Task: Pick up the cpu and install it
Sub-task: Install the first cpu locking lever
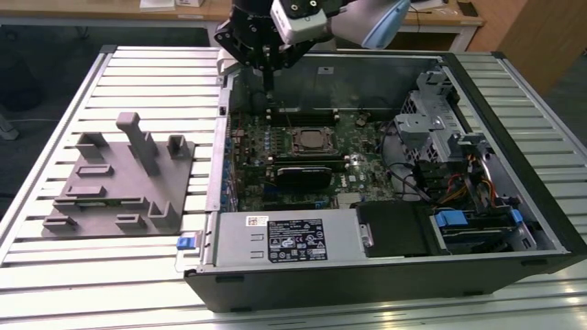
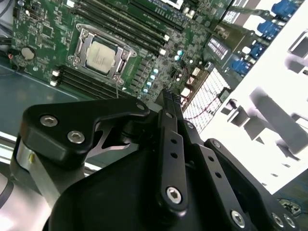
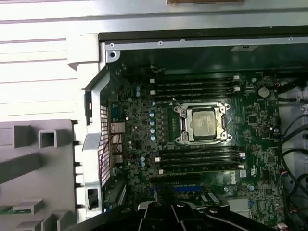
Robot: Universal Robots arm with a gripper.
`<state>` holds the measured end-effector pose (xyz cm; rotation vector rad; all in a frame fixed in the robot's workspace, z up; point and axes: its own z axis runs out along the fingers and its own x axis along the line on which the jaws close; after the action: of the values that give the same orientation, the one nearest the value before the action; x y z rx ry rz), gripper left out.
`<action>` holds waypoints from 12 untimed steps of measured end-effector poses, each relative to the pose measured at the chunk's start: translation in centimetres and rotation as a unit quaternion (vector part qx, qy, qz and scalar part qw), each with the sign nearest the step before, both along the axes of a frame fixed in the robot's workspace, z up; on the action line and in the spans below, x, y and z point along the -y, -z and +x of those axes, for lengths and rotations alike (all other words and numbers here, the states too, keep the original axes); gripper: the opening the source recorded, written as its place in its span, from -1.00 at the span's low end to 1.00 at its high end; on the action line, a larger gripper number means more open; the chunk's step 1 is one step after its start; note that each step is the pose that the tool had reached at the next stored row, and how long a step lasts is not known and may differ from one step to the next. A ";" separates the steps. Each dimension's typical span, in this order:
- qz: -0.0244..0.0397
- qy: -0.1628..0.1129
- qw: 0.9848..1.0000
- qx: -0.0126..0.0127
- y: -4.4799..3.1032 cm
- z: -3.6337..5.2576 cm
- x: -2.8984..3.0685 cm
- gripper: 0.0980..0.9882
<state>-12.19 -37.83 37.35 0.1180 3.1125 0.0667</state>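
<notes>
Inside the open computer case [image 1: 513, 227], the cpu [image 3: 202, 123] lay flat in the dark metal-framed socket [image 3: 226, 110] on the green motherboard [image 3: 139, 144], its pale silvery top square and smooth, ringed by a thin darker rim. In the second wrist view it showed the same way [image 2: 102, 55], with black memory slots [image 2: 120, 24] running alongside. By my judgement the placing step was done, or nearly so: the chip sat in its seat and nothing was carried. The gripper [image 1: 269, 81] hung above the inside of the case, well apart from the socket, its thin black fingers [image 2: 168, 103] drawn together on nothing. The retention frame appeared not yet latched over the chip, though I could not be certain. The grey plastic holder blocks [image 1: 128, 179] stood on the slatted metal table [image 1: 55, 275], beside the case.
</notes>
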 end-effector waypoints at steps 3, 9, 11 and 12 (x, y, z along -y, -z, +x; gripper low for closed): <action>0.000 0.000 1.000 0.000 0.15 0.00 -0.52 -0.98; 0.000 0.000 1.000 0.000 1.17 0.01 -0.86 -0.98; 0.000 0.000 1.000 0.000 1.49 0.00 -0.86 -0.98; 0.000 0.000 1.000 0.000 1.65 0.00 -0.86 -0.98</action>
<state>-12.19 -36.96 35.70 0.1179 3.1125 0.0668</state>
